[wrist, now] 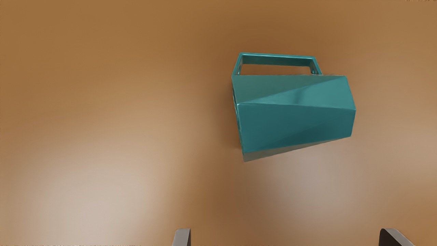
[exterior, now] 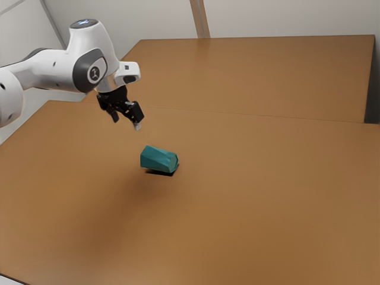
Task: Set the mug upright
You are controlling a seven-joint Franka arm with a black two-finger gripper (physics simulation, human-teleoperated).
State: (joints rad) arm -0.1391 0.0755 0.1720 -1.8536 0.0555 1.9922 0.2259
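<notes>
My gripper (exterior: pixel 127 122) hangs in the air above the table, up and toward the exterior view's left from the teal faceted mug (exterior: pixel 158 159). The mug lies on its side on the tabletop. In the wrist view my gripper (wrist: pixel 284 237) has its two fingers wide apart, with only table surface between the tips. Beyond those tips lies the mug (wrist: pixel 293 116), its angular handle (wrist: pixel 278 58) sticking out sideways on the side away from the fingers. Neither finger touches it.
The brown table (exterior: pixel 255 196) stretches around the mug on all sides. Behind it in the exterior view stands a brown panel or raised surface (exterior: pixel 255 74), with a pale wall (exterior: pixel 285 18) farther back.
</notes>
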